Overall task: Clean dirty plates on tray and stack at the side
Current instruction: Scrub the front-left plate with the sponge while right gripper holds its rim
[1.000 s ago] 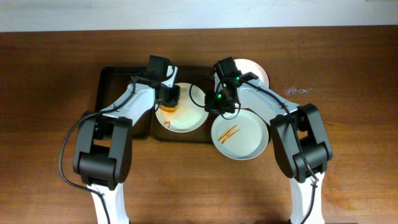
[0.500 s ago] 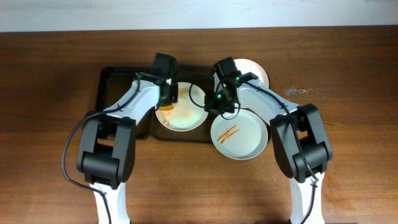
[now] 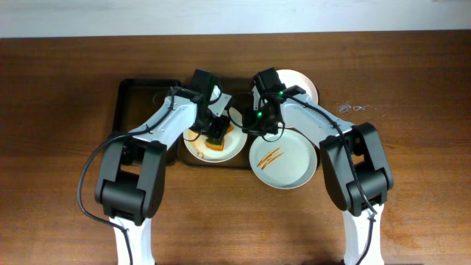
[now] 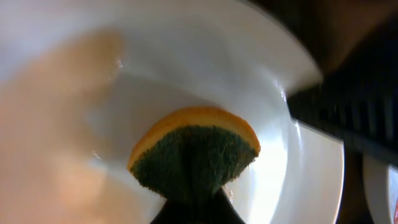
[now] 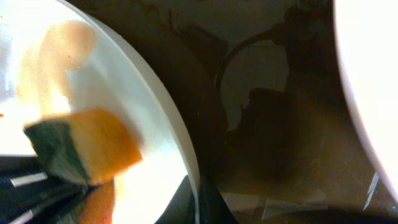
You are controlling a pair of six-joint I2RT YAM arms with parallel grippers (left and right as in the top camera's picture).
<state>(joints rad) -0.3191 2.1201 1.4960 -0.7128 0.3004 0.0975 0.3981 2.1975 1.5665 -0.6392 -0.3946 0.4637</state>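
A white plate (image 3: 197, 147) lies on the dark brown tray (image 3: 143, 110). My left gripper (image 3: 215, 135) is shut on an orange sponge with a green scrub face (image 3: 215, 146) and presses it on the plate's lower middle; the sponge also shows in the left wrist view (image 4: 196, 152) on that plate (image 4: 261, 74). My right gripper (image 3: 252, 126) is shut on the plate's right rim, seen in the right wrist view (image 5: 198, 198) pinching the rim (image 5: 177, 134). A second plate with orange-red streaks (image 3: 287, 165) lies on the tray to the right. A third plate (image 3: 303, 82) shows behind the right arm.
The tray's left half is bare dark surface. A small tangle of thin clear material (image 3: 357, 108) lies on the wooden table at the right. The streaked plate sits on the tray's right part, close under my right arm.
My left gripper has swept the sponge from the plate's upper left rim down to its lower middle. The orange smear on the plate is smaller. The right gripper has kept its hold.
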